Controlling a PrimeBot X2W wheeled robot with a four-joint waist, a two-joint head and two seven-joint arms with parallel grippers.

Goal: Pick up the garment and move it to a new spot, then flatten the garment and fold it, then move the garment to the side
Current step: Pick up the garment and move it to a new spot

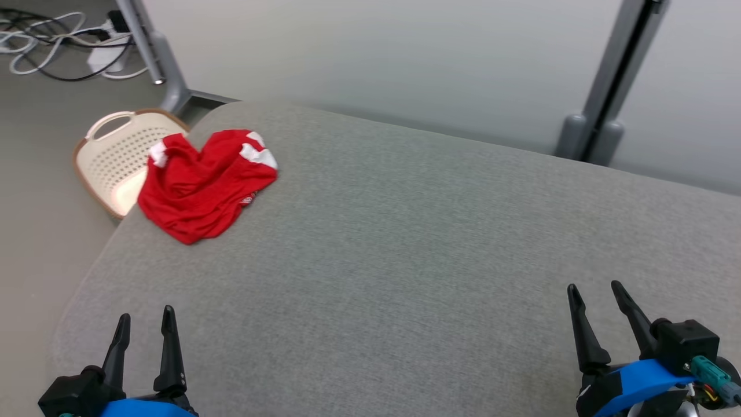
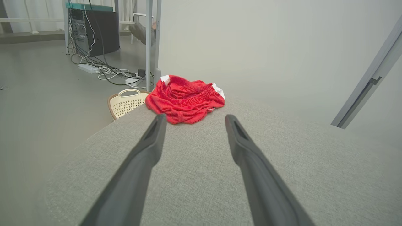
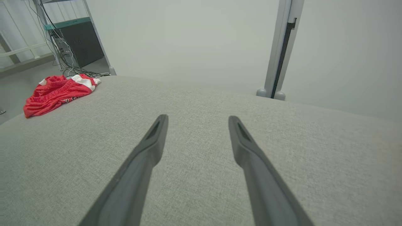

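Note:
A crumpled red garment (image 1: 202, 184) with white trim lies at the far left corner of the grey fabric surface (image 1: 405, 243), partly hanging over its edge. In the left wrist view the garment (image 2: 185, 99) sits straight ahead beyond the fingertips; in the right wrist view the garment (image 3: 56, 92) lies far off to the left. My left gripper (image 1: 145, 321) hovers open at the near left edge, well short of the garment. My right gripper (image 1: 596, 289) stands open at the near right, with nothing between its fingers.
A cream perforated basket (image 1: 118, 156) stands on the floor just left of the garment, below the surface's edge. Cables and a power strip (image 1: 69, 43) lie on the floor at the far left. Grey frame posts (image 1: 602, 116) rise behind the surface.

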